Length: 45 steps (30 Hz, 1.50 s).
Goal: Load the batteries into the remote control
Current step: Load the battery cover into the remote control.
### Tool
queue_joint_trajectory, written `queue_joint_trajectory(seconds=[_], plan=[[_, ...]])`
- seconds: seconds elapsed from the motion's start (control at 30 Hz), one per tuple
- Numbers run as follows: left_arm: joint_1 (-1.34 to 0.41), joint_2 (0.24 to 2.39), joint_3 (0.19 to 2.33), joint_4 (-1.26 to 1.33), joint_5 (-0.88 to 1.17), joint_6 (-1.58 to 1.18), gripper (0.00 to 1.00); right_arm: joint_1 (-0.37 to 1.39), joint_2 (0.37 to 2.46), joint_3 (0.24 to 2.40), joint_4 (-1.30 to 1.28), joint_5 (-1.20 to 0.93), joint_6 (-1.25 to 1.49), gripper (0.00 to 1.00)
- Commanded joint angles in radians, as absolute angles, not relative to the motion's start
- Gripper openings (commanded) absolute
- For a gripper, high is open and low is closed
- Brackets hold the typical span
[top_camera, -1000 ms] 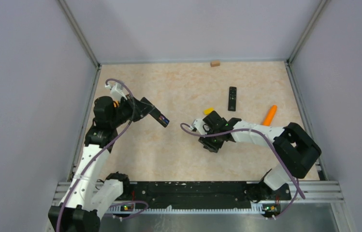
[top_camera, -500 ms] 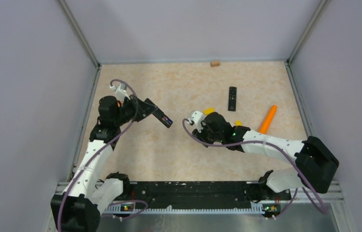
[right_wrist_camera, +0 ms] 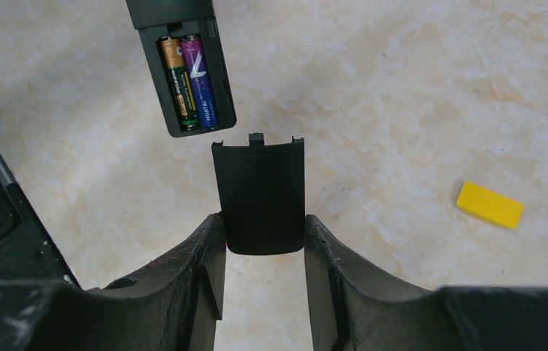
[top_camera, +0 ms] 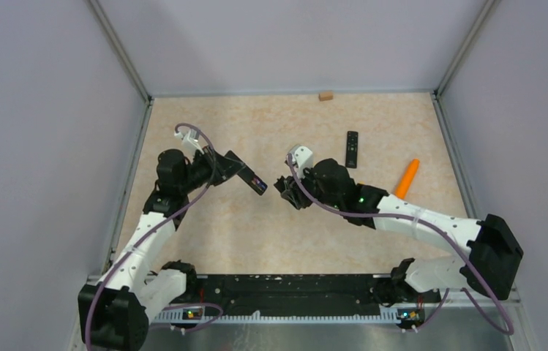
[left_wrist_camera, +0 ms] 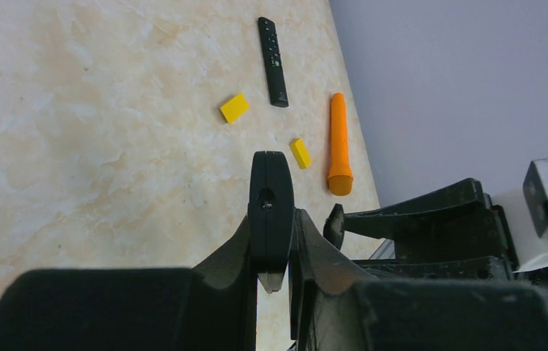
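My left gripper [top_camera: 244, 173] is shut on a black remote control [top_camera: 257, 183], held above the table with its open end toward the right arm. In the left wrist view the remote control [left_wrist_camera: 271, 197] shows edge-on between the fingers of the left gripper [left_wrist_camera: 278, 232]. Its open compartment [right_wrist_camera: 186, 73] holds two batteries [right_wrist_camera: 197, 79], one orange-topped and one purple. My right gripper [right_wrist_camera: 260, 235] is shut on the black battery cover [right_wrist_camera: 260, 191], whose tabbed edge sits just short of the compartment's end. From above, the right gripper [top_camera: 286, 187] faces the remote.
A second black remote [top_camera: 351, 148] lies on the table at the back right, with an orange cone-shaped stick [top_camera: 407, 178] beside it. Two yellow blocks [left_wrist_camera: 234, 107] [left_wrist_camera: 300, 153] lie near them. A tan block [top_camera: 325, 95] sits at the back wall.
Both arms have come toward each other: the left gripper carried the remote only slightly to the right, and the right gripper swung up and left with the cover toward it.
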<state>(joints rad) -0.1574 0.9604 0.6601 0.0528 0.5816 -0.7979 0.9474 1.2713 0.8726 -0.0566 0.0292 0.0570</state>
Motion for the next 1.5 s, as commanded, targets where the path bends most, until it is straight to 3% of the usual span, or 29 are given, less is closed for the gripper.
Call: queue_joint_trajectory(seconds=[0.0, 0.2, 0.8, 1.47], plan=[[-0.174, 0.952, 0.635, 0.178, 0.581, -0.783, 0.0, 0.954, 1.222, 0.946, -0.08, 0.004, 0.163, 0.15], [-0.191, 0.946, 0.614, 0.244, 0.625, -0.795, 0.0, 0.958, 1.24, 1.006, -0.116, -0.104, 0.198, 0.12], [-0.213, 0.899, 0.616, 0.264, 0.72, -0.785, 0.0, 1.048, 1.367, 1.165, -0.268, 0.03, 0.144, 0.07], [-0.213, 0.939, 0.697, 0.163, 0.749, -0.767, 0.0, 1.072, 1.407, 1.168, -0.225, 0.032, 0.108, 0.07]])
